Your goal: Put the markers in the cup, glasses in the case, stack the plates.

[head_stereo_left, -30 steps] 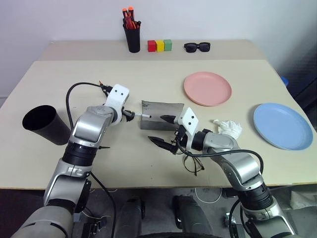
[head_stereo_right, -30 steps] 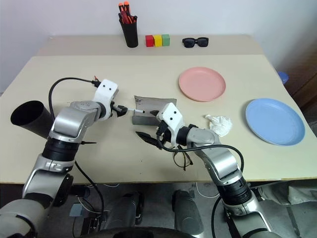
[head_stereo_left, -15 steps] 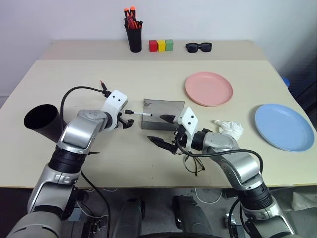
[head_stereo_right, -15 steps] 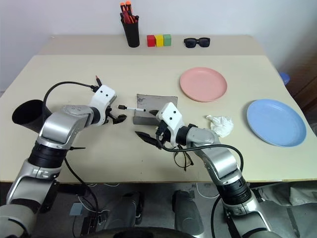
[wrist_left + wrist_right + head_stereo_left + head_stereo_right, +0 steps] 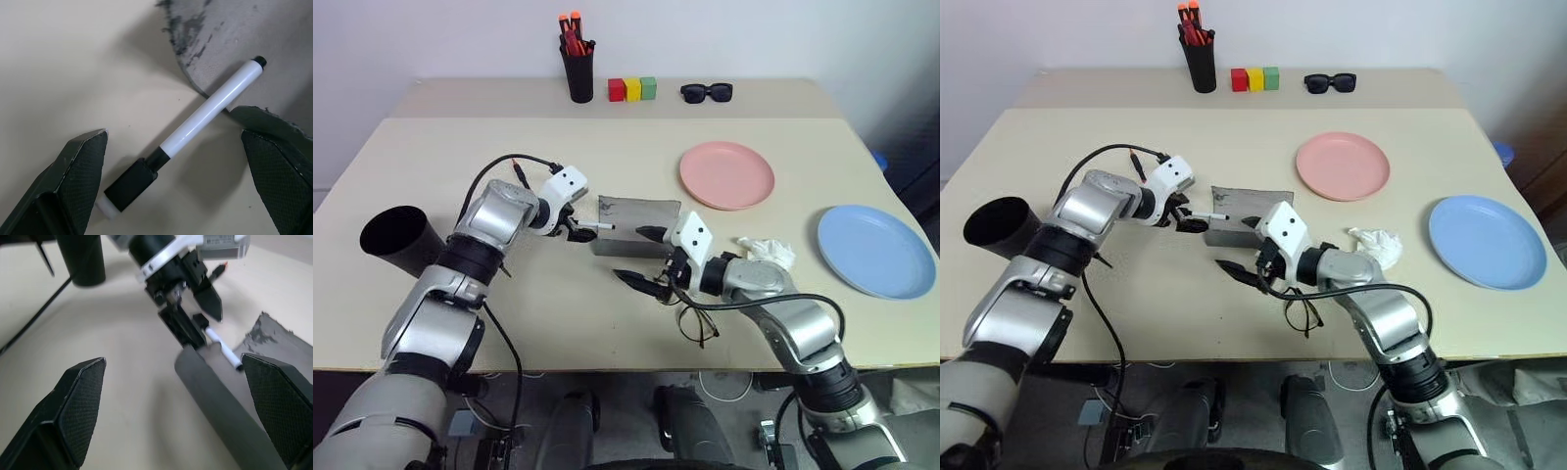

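Note:
A white marker (image 5: pixel 195 122) with a black cap lies partly on the table and partly on the left edge of the grey case (image 5: pixel 641 225). My left gripper (image 5: pixel 578 232) hangs open just above it, one finger on either side. To the right of the case my right gripper (image 5: pixel 644 257) is open and holds nothing. The wire-frame glasses (image 5: pixel 697 323) lie on the table below the right forearm, near the front edge. At the far left the black cup (image 5: pixel 396 245) stands upright. The pink plate (image 5: pixel 725 174) and the blue plate (image 5: pixel 875 249) sit apart on the right.
At the back stand a narrow black pen cup (image 5: pixel 578 73) with orange-capped pens, three coloured blocks (image 5: pixel 631 90) and black sunglasses (image 5: pixel 707 92). A crumpled white tissue (image 5: pixel 766 252) lies between the right arm and the blue plate.
My left gripper has swung right toward the case and tipped downward, so its fingers now straddle the white marker. The marker, the case and the right gripper have stayed put.

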`<state>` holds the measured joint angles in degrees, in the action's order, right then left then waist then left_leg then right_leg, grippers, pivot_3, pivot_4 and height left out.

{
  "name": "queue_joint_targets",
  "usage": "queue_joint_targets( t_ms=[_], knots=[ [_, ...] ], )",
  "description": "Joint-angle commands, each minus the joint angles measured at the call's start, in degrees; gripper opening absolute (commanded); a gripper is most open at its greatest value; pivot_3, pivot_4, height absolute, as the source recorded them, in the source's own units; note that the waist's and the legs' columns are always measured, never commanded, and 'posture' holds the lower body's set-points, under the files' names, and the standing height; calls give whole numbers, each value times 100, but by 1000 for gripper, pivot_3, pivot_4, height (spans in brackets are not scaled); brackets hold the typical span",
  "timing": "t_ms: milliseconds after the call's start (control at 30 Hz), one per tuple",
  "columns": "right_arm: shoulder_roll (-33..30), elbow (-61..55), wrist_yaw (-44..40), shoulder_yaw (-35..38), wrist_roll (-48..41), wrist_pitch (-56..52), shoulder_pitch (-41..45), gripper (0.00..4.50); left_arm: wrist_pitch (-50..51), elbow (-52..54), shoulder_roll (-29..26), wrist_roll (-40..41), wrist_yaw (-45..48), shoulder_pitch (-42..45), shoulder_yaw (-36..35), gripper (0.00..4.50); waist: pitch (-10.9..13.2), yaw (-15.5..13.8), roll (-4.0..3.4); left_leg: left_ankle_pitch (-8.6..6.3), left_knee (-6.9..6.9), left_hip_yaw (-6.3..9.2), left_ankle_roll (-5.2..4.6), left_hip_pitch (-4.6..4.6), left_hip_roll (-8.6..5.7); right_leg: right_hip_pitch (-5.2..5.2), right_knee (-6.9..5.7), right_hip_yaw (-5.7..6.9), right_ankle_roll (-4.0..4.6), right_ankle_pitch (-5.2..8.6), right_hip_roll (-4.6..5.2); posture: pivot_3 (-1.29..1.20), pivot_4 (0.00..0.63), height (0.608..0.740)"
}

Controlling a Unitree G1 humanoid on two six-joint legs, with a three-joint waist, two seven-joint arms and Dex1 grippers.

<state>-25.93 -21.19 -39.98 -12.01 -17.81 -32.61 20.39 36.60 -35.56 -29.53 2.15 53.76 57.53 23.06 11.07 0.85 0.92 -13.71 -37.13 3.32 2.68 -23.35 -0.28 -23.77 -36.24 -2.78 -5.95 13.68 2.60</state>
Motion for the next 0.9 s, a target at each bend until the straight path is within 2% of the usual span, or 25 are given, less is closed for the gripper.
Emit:
queue_joint_targets(
  t_ms=[33, 67, 133, 300, 500, 667, 800, 900],
  knots=[
    [-337, -367, -159, 442, -176, -56, 60, 4500, -507, -679, 68, -340, 305, 198, 131, 3952, 0, 0, 0, 0, -1, 0, -1, 0, 0, 1, 0, 0, 0, 0, 0, 0, 150, 740],
    [-460, -412, -191, 523, -189, -76, 31, 4500, -609, -801, 78, -392, 350, 239, 125, 3618, 0, 2, 0, -1, -1, 0, -1, 1, 0, 1, 0, 0, 0, 0, 0, 0, 150, 740],
    [-653, -480, -231, 645, -195, -82, -42, 4500, -733, -921, 77, -452, 453, 277, 90, 2664, 0, 2, 0, -1, -1, 1, -2, 1, 1, 1, -1, 0, 0, 0, 0, 0, 150, 740],
    [-846, -454, -219, 794, -152, -16, -165, 4500, -845, -682, -98, -535, 729, 123, 11, 100, 0, 25, 0, -1, 0, 1, -2, 2, 2, 1, -1, 0, -1, 0, -1, 0, 150, 740],
    [-848, -366, -190, 812, -119, 65, -189, 4500, -783, 437, -538, -287, 946, -425, -402, 42, 0, 93, 0, -3, 3, 0, -6, 1, 5, -3, -4, -3, -1, 0, -2, 0, 150, 740],
    [-811, -250, -225, 755, -99, 156, -125, 4500, -412, 1886, -746, 398, 771, -1047, -1359, 42, 3, 102, 1, -3, 1, 2, -6, -2, 6, -5, -6, -3, -1, 0, 0, 0, 150, 740],
    [-755, -176, -264, 662, -101, 219, -27, 4500, -166, 2705, -480, 972, 150, -1355, -2294, 42, 4, 39, 2, -3, -3, 3, -6, -3, 6, -5, -6, -3, -1, 0, 1, 0, 150, 740],
    [-605, -98, -203, 594, -78, 277, 132, 4500, -517, 3214, 99, 1291, -1031, -1494, -3287, 42, 4, 6, 3, -3, -5, 2, -6, -1, 8, -4, -6, -3, -2, -1, 5, 0, 150, 740]
  ],
)
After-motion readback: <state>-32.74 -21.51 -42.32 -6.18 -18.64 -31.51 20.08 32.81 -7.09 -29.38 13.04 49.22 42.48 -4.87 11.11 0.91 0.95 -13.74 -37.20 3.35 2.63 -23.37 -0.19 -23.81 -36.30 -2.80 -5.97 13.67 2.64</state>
